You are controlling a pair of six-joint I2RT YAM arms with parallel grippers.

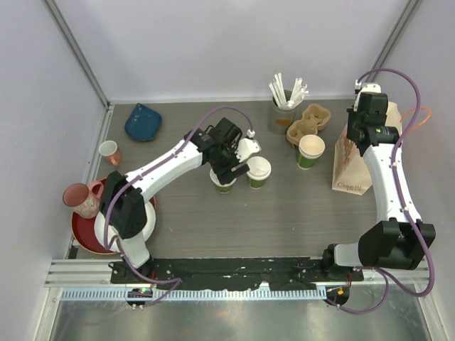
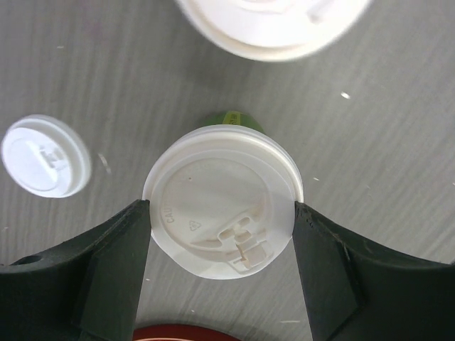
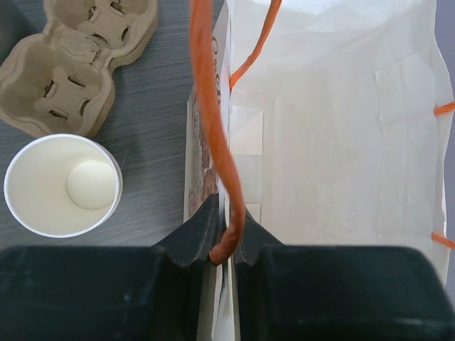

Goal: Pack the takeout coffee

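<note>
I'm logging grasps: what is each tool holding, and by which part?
Right tool pinches the paper bag by its top edge. Left tool clamps the lidded cup across its lid rim.

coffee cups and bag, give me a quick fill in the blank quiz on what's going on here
1. The right pincer is shut on the paper bag's top ____.
2. The left pincer clamps a coffee cup capped with a white ____.
3. The uncapped paper cup beside the cardboard cup carrier is ____ inside.

Missing words: edge; lid; empty.
</note>
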